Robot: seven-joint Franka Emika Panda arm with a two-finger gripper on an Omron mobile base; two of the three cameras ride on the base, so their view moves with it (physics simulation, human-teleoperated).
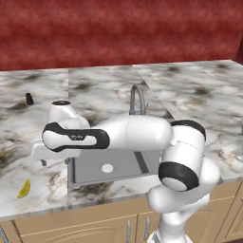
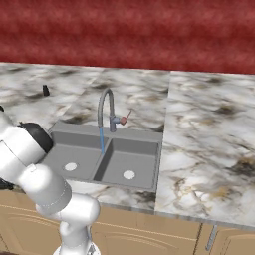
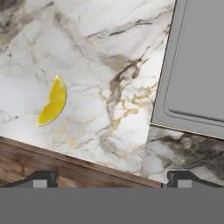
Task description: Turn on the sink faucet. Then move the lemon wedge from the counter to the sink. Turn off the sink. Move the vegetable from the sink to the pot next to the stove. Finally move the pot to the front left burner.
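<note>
- Small yellow crescent lemon wedge (image 3: pixel 53 103), left of frame on veined marble counter (image 3: pixel 109 65): likely light, soft, slippery.
- Best pinched across its thin flanks.
- Gripper (image 3: pixel 111 178) fingers stand wide, empty.

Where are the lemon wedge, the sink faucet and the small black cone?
lemon wedge (image 3: pixel 53 106): hand view, middle of the slice.
sink faucet (image 2: pixel 103 103): right base view, arched spout.
small black cone (image 1: pixel 29 98): left base view, its body.

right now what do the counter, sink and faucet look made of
Counter: looks like polished marble, white-grey with brown and black veins. Sink: probably matte metal, flat uniform grey. Faucet: grey metal, judging by its thin smooth arched tube.
</note>
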